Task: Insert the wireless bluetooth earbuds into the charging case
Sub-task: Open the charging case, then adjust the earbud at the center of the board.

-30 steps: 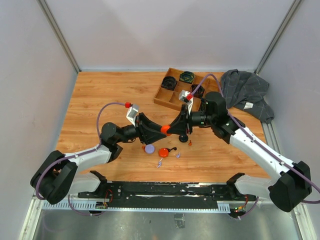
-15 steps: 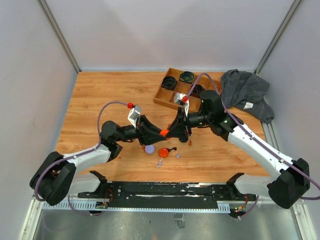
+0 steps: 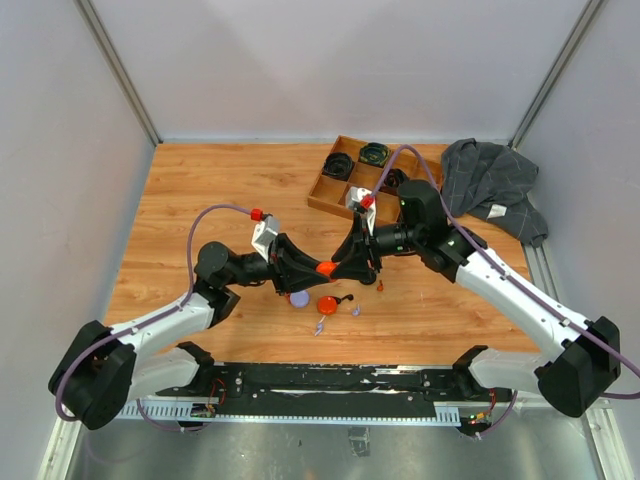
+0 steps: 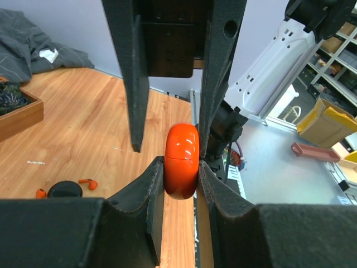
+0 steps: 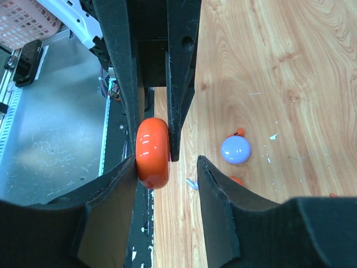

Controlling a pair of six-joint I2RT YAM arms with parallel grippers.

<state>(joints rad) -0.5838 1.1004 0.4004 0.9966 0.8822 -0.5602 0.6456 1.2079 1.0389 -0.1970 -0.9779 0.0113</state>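
Nearest the bases, a lilac earbud [image 3: 319, 326], tiny and stemmed, lay loose on the wood-grain table [image 3: 200, 190], with a lilac case [image 3: 299, 298] just beyond it. Above these, the orange case [image 4: 181, 162], a glossy, rounded hard-plastic disc, stood on edge, pinched across its faces by the left gripper [image 4: 181, 170]. The right gripper [image 5: 167, 161] was spread around it, one pad touching. The earbud lay toward 6 o'clock from both, neither arm clearly nearer.
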